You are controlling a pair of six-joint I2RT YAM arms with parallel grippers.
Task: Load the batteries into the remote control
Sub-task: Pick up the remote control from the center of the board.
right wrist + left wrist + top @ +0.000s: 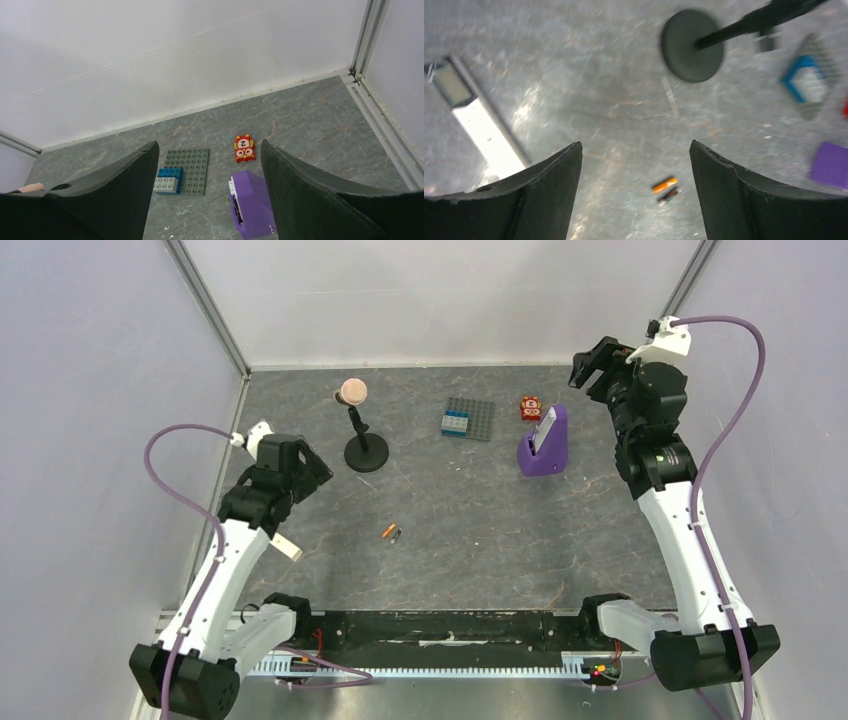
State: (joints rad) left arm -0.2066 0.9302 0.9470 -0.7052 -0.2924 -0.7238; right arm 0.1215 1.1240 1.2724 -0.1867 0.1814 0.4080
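1. The top view takes in the whole table (500, 550). The left claw (312, 470) hangs over the left side. The right claw (588, 368) is up at the far right corner. The batteries (392, 532) are just a small speck mid-table.
2. The left wrist view splits that speck into an orange battery (664, 184) and a dark battery (668, 195), side by side and all but touching.
3. That view also shows the remote (479, 125), a white bar flat on the table with a greyer recess at one end.
4. The left claw is spread wide and holds nothing. In its own view the batteries lie on the table between its fingers (549, 195), nearer the right one. The remote lies outside the left finger.
5. From above, the remote sits beside the left forearm, well apart from the batteries.
6. The right claw is also gaping and empty. Its view covers the far side: a grey plate (192, 170), a blue brick (169, 180), a red block (244, 148) and a purple stand (252, 205).
7. The black stand (365, 450) sits beyond the batteries, off the line from the left claw to them.
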